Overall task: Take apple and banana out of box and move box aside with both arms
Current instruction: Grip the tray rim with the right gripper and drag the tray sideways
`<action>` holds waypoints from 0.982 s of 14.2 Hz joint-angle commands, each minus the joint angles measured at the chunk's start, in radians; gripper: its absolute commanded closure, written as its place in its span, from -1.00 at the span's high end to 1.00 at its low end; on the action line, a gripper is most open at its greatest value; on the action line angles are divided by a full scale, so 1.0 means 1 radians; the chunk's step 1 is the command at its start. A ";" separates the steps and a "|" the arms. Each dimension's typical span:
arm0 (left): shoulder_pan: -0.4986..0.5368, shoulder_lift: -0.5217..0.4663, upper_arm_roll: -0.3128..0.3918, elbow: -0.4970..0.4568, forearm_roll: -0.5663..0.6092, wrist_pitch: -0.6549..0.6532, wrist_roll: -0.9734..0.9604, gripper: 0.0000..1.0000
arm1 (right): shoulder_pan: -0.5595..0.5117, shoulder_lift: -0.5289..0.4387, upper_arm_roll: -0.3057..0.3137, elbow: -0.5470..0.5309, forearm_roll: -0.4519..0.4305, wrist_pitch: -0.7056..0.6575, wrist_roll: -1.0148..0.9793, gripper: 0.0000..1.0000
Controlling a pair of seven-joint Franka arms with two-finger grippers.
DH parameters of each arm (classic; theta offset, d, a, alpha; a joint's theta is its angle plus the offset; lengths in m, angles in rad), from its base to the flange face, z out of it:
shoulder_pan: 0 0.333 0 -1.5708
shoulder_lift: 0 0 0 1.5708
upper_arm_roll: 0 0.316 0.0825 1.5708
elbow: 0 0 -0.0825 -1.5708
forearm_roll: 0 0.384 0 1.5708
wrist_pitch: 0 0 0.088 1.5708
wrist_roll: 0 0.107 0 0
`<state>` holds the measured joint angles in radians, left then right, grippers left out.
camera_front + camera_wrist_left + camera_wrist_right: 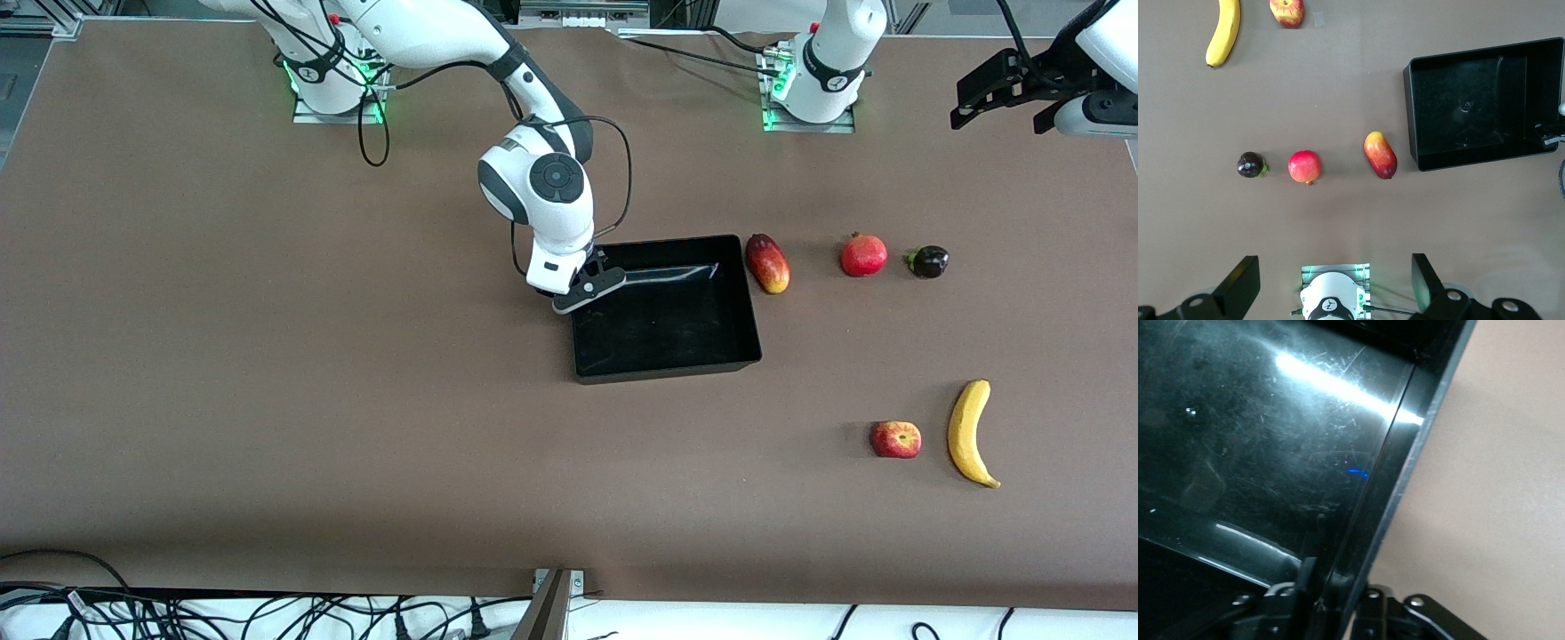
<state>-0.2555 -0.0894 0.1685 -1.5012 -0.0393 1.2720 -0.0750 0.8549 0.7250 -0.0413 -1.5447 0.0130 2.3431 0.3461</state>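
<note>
Banana [969,434] and apple [895,439] lie nearest the front camera, side by side on the tabletop [267,373], both out of the box [662,307] and well apart from it toward the left arm's end, so the fruit step reads as done. Beside the box on that same end lie a mango [767,263], then a pomegranate [863,254] and a small dark fruit [928,261]. Right gripper [587,289] is at the box's wall toward the right arm's end, its jaws narrowed astride that thin wall: one finger inside, one outside. Left gripper [978,93] hangs high, well clear of the box, jaws wide and empty; that arm waits. Risks, as judged: a one-sided pull on a low, glossy wall could let the box slip out of the pinch or swing about the grip, and a swing toward the mango could knock it into the other fruit. The task calls for both arms, and the left has no hold yet. Only the right wrist view shows the wall seated between the fingers [1308,577]; the front view hides that contact under the wrist. The left wrist view shows the left jaws spread and the box interior empty.
</note>
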 commanded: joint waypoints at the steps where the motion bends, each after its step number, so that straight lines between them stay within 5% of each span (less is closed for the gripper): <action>1: -0.016 -0.026 0.009 -0.021 0.009 0.007 -0.015 1.00 | 0.001 0.007 -0.012 0.029 -0.015 -0.005 -0.002 -1.00; 7: 0.010 -0.024 0.005 -0.025 0.009 0.023 -0.014 1.00 | -0.051 -0.136 -0.110 0.018 0.004 -0.192 -0.016 -1.00; 14: 0.045 -0.015 -0.035 -0.025 0.015 0.026 -0.014 1.00 | -0.465 -0.282 -0.117 -0.004 0.140 -0.452 -0.453 -1.00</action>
<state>-0.2246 -0.0885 0.1501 -1.5030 -0.0393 1.2794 -0.0782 0.4977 0.4886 -0.1812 -1.5124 0.1206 1.9268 0.0005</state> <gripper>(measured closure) 0.000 0.952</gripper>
